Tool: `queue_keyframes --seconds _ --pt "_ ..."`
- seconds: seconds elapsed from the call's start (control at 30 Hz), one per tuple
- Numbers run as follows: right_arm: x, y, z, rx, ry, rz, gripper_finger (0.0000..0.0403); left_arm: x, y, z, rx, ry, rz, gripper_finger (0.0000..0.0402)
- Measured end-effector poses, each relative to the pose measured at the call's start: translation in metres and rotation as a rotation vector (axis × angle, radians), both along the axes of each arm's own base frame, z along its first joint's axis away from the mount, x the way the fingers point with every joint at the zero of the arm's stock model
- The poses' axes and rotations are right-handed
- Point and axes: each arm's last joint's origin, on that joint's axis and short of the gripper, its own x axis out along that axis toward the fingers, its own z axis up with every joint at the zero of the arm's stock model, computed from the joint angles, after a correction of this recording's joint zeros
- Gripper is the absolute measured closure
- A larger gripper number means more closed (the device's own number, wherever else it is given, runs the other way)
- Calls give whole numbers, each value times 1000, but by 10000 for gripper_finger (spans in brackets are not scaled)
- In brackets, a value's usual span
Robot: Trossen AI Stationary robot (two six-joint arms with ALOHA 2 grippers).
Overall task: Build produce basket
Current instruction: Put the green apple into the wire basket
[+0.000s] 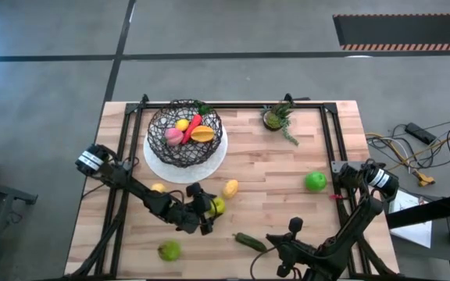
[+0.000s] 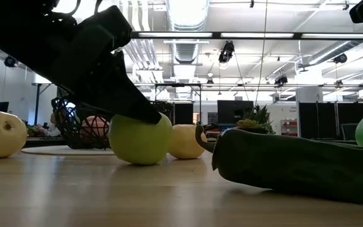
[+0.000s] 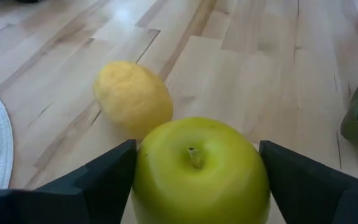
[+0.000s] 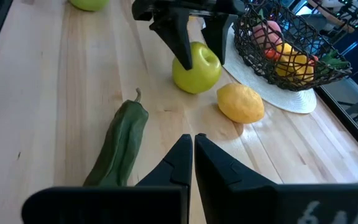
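A slip was judged the main risk: the green apple (image 3: pixel 199 169) was round and smooth, and if it were squeezed off-centre or lifted too briskly, it could have been squirted out from between the fingers and sent rolling across the table (image 1: pixel 303 148). The lemon (image 3: pixel 133 98) lying just beside it could also have been knocked away by a finger during the lift. A further risk was seen at the basket (image 1: pixel 184 133), already holding a peach, a lemon, a star fruit and a red pepper; a careless release could have dislodged these or caught the wire rim.

The left pincer (image 3: pixel 197 171) was spread just wide enough to straddle the apple, a finger (image 3: pixel 101 177) being set against each flank; the apple was seen resting on the table, near its middle front, well apart from the basket on its white plate (image 1: pixel 213 164). Whether firm pressure had been applied could not be told.

The right pincer (image 4: pixel 193 144) was held pressed together and empty, near the green pepper.
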Motion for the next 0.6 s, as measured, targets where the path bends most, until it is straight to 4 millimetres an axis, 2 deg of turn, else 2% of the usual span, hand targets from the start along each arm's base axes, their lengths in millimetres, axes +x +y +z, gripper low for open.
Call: queue_keyframes --seconds 0.1,0.17,0.37,0.5,0.6 --pt "0 0 0 0 0 0 394 0 -1 4 -1 0 -14 128" --pt "0 0 0 0 0 0 394 1 -2 13 4 -11 -36 137" --pt "0 0 0 -2 1 0 394 -7 0 74 55 -100 -81 140" --pt "0 0 0 -1 1 0 394 -27 22 114 116 -92 5 140" --pt "0 0 0 -1 0 0 394 -43 47 130 152 -58 77 140"
